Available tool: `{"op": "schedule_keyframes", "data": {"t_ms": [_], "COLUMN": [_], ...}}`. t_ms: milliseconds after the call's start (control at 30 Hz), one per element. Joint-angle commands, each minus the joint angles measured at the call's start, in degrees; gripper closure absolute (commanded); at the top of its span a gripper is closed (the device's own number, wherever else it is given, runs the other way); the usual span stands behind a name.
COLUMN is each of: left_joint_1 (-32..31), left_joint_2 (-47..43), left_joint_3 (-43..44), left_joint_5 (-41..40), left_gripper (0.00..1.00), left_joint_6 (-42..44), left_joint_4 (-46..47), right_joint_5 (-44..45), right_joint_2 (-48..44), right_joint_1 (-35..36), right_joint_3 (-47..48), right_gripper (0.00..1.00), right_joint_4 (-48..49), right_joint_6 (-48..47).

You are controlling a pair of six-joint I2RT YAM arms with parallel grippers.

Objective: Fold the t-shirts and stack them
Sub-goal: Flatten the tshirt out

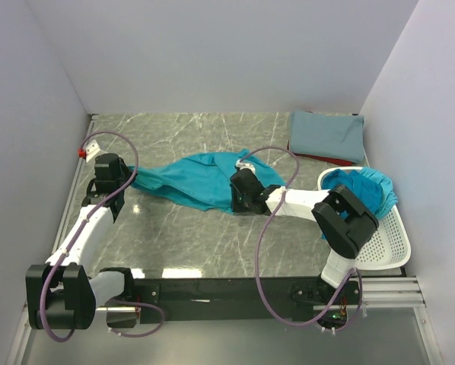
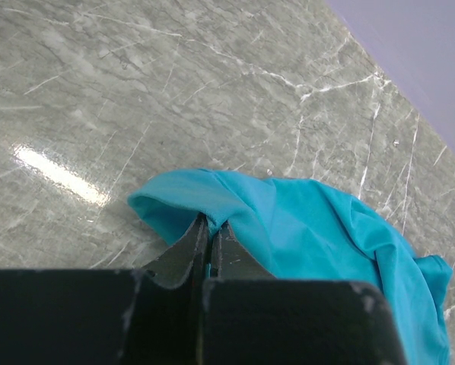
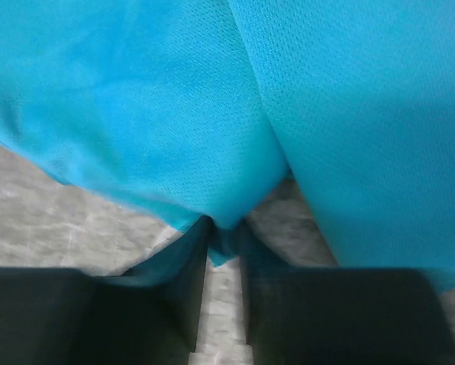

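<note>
A teal t-shirt (image 1: 197,179) lies crumpled across the middle of the marble table, stretched between both grippers. My left gripper (image 1: 128,181) is shut on its left edge; the left wrist view shows the jaws (image 2: 210,228) pinching a fold of teal cloth (image 2: 311,228). My right gripper (image 1: 239,199) is shut on the shirt's right lower edge; the right wrist view shows cloth (image 3: 212,114) caught between the fingertips (image 3: 224,232). A folded grey-blue shirt (image 1: 328,134) lies at the back right on top of a dark red one (image 1: 322,158). More teal shirts (image 1: 364,190) fill the basket.
A white perforated basket (image 1: 387,243) stands at the right edge. A small red and white part of my left gripper shows at the back left. Grey walls close in the left, back and right sides. A purple cable (image 1: 269,220) loops over the table near the right arm.
</note>
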Motion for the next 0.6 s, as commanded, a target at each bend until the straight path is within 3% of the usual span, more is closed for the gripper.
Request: {"op": "schedule_keyframes", "data": {"t_ms": [0, 33, 67, 267, 433, 567], "left_joint_1": [0.3, 0.3, 0.3, 0.3, 0.4, 0.4], "left_joint_2": [-2.1, -2.3, -2.4, 0.2, 8.9, 8.7], "left_joint_3": [0.7, 1.3, 1.8, 12.2, 32.3, 37.8], "left_joint_5": [0.0, -0.3, -0.5, -1.8, -2.5, -0.3], "left_gripper": [1.0, 1.0, 1.0, 1.0, 1.0, 1.0], "left_joint_6": [1.0, 1.1, 1.4, 4.1, 7.2, 9.3], "left_joint_4": [0.4, 0.3, 0.0, 0.0, -6.4, -6.2], "right_joint_5": [2.0, 2.8, 5.1, 11.9, 12.9, 14.1], "right_joint_2": [-1.8, -2.9, -5.7, -18.3, -20.9, -22.5], "right_joint_1": [0.0, -0.1, -0.1, -4.8, -12.7, -12.7], "right_joint_3": [1.8, 2.0, 2.4, 10.4, 26.3, 36.0], "right_gripper": [0.84, 0.97, 1.0, 1.0, 1.0, 1.0], "right_joint_4": [-0.2, -1.8, -2.8, -12.1, -19.5, -25.6], "right_joint_6": [-1.2, -1.5, -2.6, -9.2, -16.5, -20.6]}}
